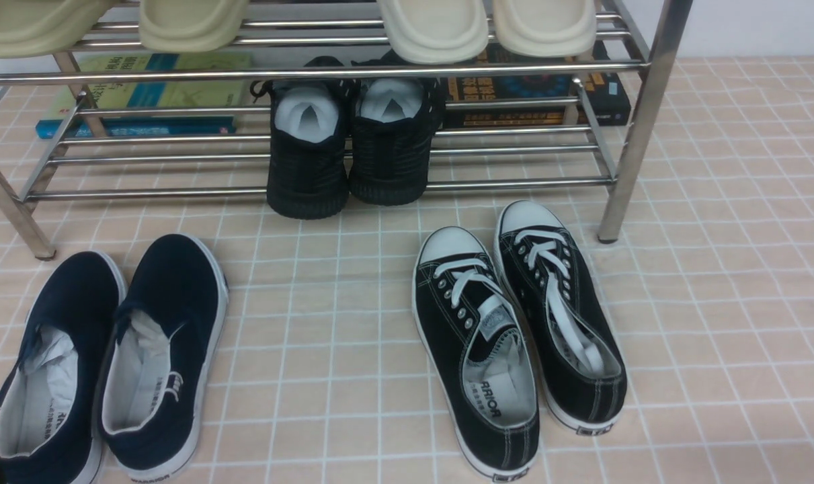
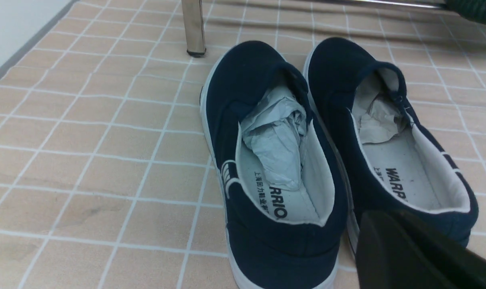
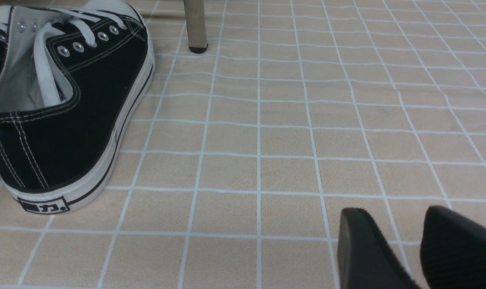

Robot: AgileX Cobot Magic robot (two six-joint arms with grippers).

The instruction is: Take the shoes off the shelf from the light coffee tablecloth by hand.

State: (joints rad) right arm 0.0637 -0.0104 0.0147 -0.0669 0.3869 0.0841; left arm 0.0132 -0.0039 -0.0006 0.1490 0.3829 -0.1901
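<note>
Navy shoes (image 2: 307,152) on the tablecloth (image 2: 86,160), just beyond the closed, empty left end effector (image 2: 391,241).

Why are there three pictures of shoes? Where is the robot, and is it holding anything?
The robot has two arms, and three cameras. The wide picture looks forward from between its arms. You see a shiny shelf standing on a checked tablecloth. In front of it lie blue shoes and black lace-up sneakers. All-black shoes sit on the low rods, pale slippers on top, and books behind.

The other two pictures come from cameras on the robot's wrists. The left gripper is the dark shape by the blue shoes' heels; it is shut and empty. The right gripper shows two fingers slightly apart over the bare cloth, holding nothing.
</note>
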